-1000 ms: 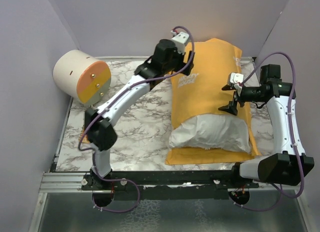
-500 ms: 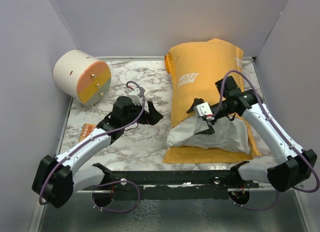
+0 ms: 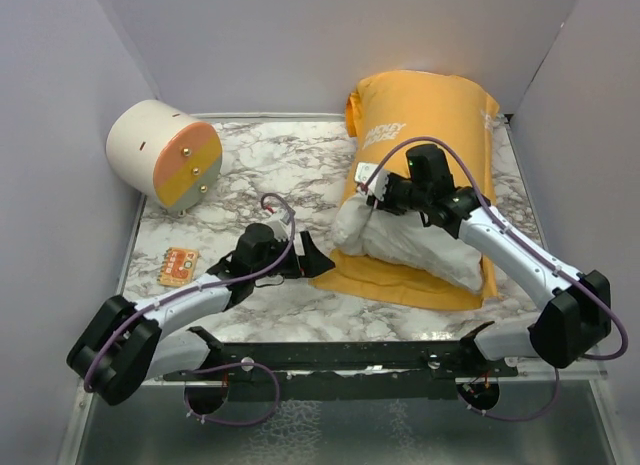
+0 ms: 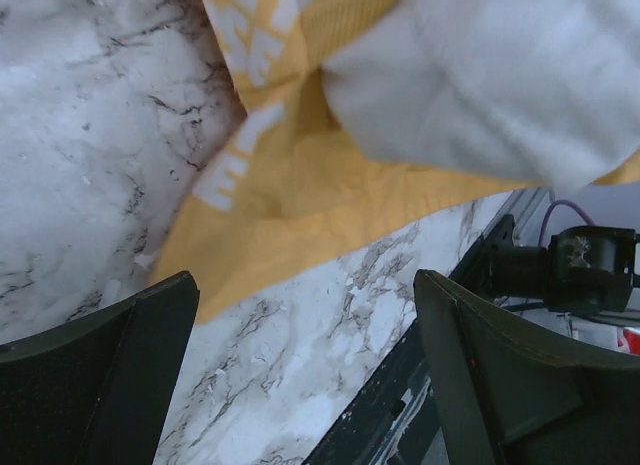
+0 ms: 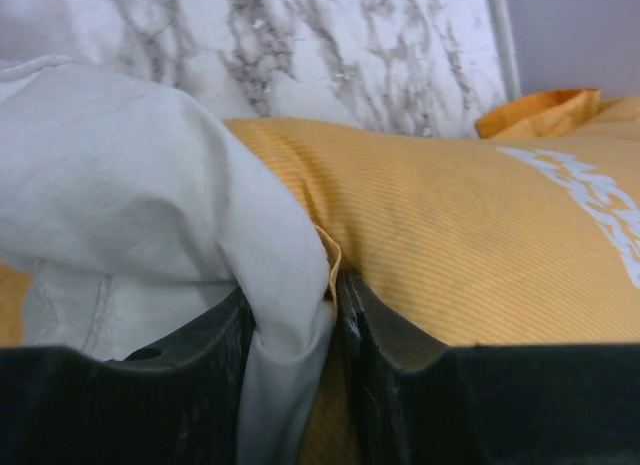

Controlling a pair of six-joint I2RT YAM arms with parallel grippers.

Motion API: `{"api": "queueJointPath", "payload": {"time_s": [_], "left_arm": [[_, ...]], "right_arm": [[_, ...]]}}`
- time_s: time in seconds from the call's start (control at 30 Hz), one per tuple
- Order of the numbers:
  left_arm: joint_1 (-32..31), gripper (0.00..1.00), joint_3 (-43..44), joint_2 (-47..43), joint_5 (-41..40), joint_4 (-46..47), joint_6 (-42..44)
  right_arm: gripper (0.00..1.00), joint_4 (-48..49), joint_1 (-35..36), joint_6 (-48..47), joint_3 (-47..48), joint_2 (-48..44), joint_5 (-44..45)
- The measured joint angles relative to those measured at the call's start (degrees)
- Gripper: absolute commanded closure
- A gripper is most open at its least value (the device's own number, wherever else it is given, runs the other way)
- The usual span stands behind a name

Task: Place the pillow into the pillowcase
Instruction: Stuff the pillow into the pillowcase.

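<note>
Top view: pillowcase [image 3: 430, 110] lies on the rt half of the marble table [image 3: 280, 175], its far end up by the back wall. The pillow [image 3: 415, 247] is mostly inside, w/ its near end bulging out of the mouth over the lower flap. The right gripper [image 3: 385, 192] is at the mouth's left corner. The left gripper [image 3: 305, 260] is low over the table, just beside the case's near-left edge but apart from it. Count: 1 pillow, 1 pillowcase, 1 cream-and-orange cylinder [image 3: 165, 153] far left, 1 small orange card [image 3: 180, 266], 2 arms.

Left wrist: jaws wide apart, nothing btwn them. Beyond lie the yellow flap w/ white lettering and the pillow's white bulk.

Right wrist: jaws nearly closed, pinching a fold of white pillow cloth. The case hem sits right at the pinch; can't tell if it's caught too.

Handling, as I judge it: both are soft, light, floppy. The pillow squashes and springs back; the thin case prob. slides and bunches. Best holds are the hem at the mouth corners for the case and the exposed corners for the pillow.
</note>
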Motion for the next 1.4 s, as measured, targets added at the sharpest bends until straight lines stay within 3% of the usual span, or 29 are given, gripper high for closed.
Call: {"api": "queueJointPath", "payload": {"time_s": [0.2,0.33,0.4,0.57,0.73,0.87,1.03,1.23,1.33,1.37,1.4], "left_arm": [[-1.68,0.09,2.47,8.20,-1.62,0.66,0.66],[-1.44,0.10,8.98,13.97,-5.33,-0.52,1.73],[-1.20,0.11,11.23,16.02,-7.02,-0.35,1.64],[-0.87,0.11,12.50,19.78,-10.03,-0.61,0.72],[-0.87,0.14,11.08,20.09,-10.36,-0.39,-0.17],[-0.83,0.17,11.34,22.60,-8.28,2.10,-0.76],[-0.83,0.21,11.78,25.27,-5.92,4.13,-1.42],[-0.83,0.52,12.04,25.99,-4.61,5.49,-2.01],[-0.81,0.91,12.04,26.71,-3.63,6.64,-2.49],[-0.81,1.00,12.04,26.93,-3.21,6.88,-2.73],[-0.83,1.00,12.04,27.04,-2.89,7.13,-2.93]], "right_arm": [[0.68,6.60,0.00,8.87,2.91,2.21,7.02],[0.28,6.99,0.02,12.20,4.26,3.96,7.34],[0.13,5.92,-0.02,12.92,5.33,4.26,5.88],[0.10,-3.80,-0.90,9.46,13.20,3.78,-5.53],[0.11,-17.90,-1.53,-3.72,21.64,1.29,-24.20],[0.10,-24.98,-0.83,-13.84,17.18,-1.97,-33.99],[0.09,-25.31,2.10,-18.91,10.16,0.87,-33.57],[0.11,-16.00,7.43,-19.06,3.52,3.37,-22.60],[0.15,-9.49,8.24,-17.55,-0.85,3.37,-16.22],[0.17,-7.32,8.26,-17.05,-2.25,3.37,-14.19],[0.19,-4.68,8.26,-16.46,-3.96,3.32,-11.63]]}}
